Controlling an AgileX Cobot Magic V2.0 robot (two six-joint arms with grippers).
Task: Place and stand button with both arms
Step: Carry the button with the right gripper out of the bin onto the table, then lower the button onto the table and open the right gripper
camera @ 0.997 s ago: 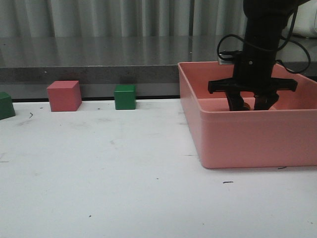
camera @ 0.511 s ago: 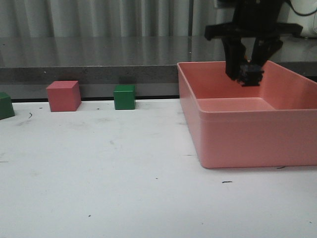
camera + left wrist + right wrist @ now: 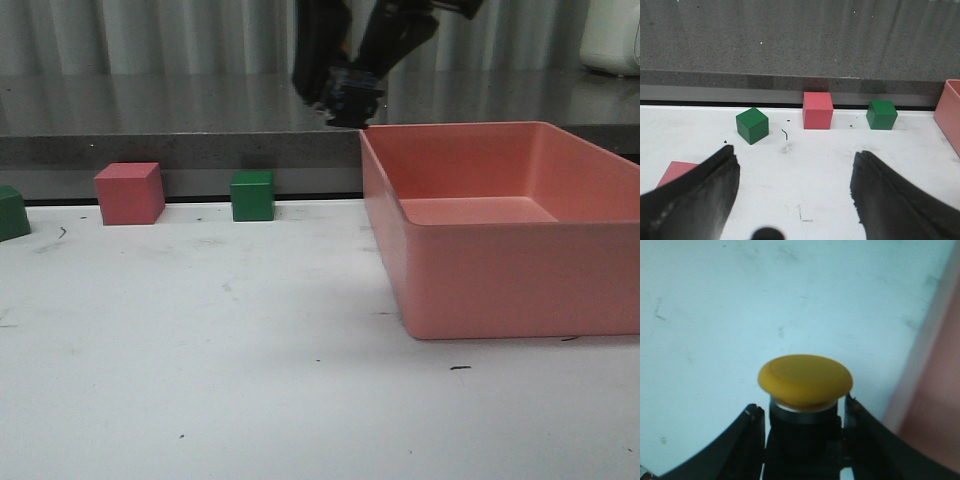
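Note:
My right gripper (image 3: 345, 95) is high above the table, just left of the pink bin's (image 3: 480, 270) near-left corner, and is shut on the button (image 3: 348, 97). In the right wrist view the button (image 3: 805, 382) shows its yellow mushroom cap and silver collar, with the black base pinched between the fingers (image 3: 752, 432); the gripper (image 3: 803, 412) hangs over bare white table. My left gripper (image 3: 795, 160) is open and empty, high over the white table, seen only in the left wrist view.
A pink cube (image 3: 129, 192) and green cube (image 3: 252, 195) stand at the table's back edge; another green cube (image 3: 12, 212) is at the far left. The left wrist view shows these cubes (image 3: 817, 110) and a flat pink piece (image 3: 675, 172) beside its finger.
My right gripper has lifted out of the pink bin with the button and moved left, past the bin's left wall, and is now high above the table.

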